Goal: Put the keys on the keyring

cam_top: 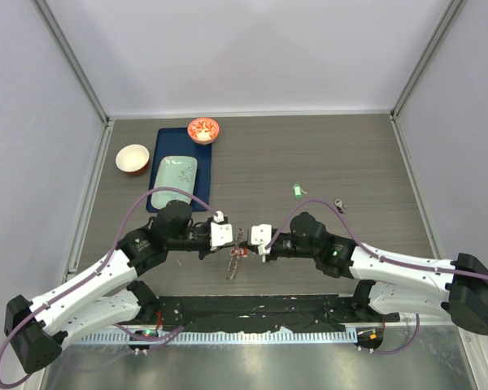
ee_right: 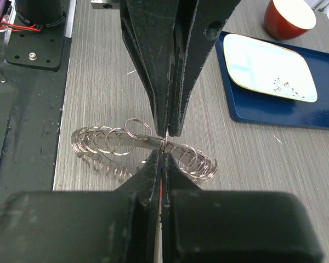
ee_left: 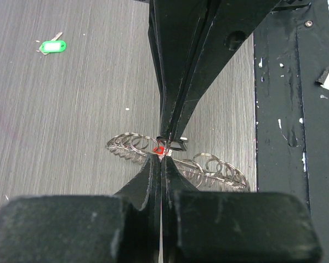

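The keyring (cam_top: 236, 262) is a silvery band strung with many small wire rings; it is held well above the table between both arms. My left gripper (ee_left: 162, 156) is shut, its tips pinching the keyring (ee_left: 208, 169) at its middle. My right gripper (ee_right: 163, 152) meets it tip to tip and is shut on the red key (ee_left: 158, 149), a red sliver showing between its fingers. The keyring (ee_right: 104, 141) curves to both sides of the tips. A green key (cam_top: 295, 190) and a dark key (cam_top: 339, 204) lie on the table beyond the right arm.
A blue tray (cam_top: 205, 166) with a pale green plate (cam_top: 173, 175) lies at the back left. A red bowl (cam_top: 203, 129) stands at its far end and a brown-and-white bowl (cam_top: 132, 159) to its left. A black base plate (cam_top: 252, 313) runs along the near edge.
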Controlling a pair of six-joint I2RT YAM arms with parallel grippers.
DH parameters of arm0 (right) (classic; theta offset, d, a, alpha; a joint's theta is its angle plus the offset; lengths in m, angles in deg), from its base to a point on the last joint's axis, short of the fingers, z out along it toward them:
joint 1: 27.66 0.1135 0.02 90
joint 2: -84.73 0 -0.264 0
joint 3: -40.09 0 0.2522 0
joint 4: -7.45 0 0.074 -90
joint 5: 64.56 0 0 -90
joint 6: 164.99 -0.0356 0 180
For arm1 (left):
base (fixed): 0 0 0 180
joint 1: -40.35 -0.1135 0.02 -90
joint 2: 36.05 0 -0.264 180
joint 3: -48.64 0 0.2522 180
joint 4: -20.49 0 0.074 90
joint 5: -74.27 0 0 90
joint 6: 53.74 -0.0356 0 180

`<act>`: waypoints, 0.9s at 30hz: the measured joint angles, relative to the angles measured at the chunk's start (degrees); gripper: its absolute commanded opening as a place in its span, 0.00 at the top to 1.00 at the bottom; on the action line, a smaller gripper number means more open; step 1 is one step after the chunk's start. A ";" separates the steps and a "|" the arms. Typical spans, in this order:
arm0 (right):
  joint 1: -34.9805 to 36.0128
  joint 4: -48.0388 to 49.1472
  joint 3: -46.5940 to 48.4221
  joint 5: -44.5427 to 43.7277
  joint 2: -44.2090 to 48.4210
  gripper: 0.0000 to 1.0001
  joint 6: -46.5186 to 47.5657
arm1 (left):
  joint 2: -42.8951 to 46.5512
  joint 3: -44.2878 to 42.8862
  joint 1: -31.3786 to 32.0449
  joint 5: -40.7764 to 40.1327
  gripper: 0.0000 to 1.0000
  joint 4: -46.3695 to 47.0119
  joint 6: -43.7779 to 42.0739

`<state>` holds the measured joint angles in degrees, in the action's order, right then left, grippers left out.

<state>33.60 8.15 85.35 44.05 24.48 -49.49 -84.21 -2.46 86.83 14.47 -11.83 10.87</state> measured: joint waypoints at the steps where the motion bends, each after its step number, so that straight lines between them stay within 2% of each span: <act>1: 0.00 0.00 -0.02 -0.11 0.13 0.99 -0.24 | -0.02 -0.04 0.09 -0.11 1.00 -0.02 0.00; 13: 0.00 0.31 -0.02 -0.48 0.11 0.96 -3.21 | -0.61 -0.81 0.57 -1.03 1.00 -0.63 0.81; 20: 0.02 2.01 0.00 -0.42 0.13 0.77 -4.13 | 1.16 -0.79 0.59 -1.75 1.00 -0.81 1.07; 25: 0.04 2.32 0.02 0.04 0.55 0.71 -4.70 | 1.18 -0.76 0.68 -2.16 1.00 -0.74 1.18; 27: 0.11 2.62 0.11 0.42 0.87 0.65 -4.74 | 1.18 -0.76 0.72 -2.25 1.00 -0.61 1.20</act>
<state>33.71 10.77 85.46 44.47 25.35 -54.23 -83.03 -3.23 87.55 12.22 -12.45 12.07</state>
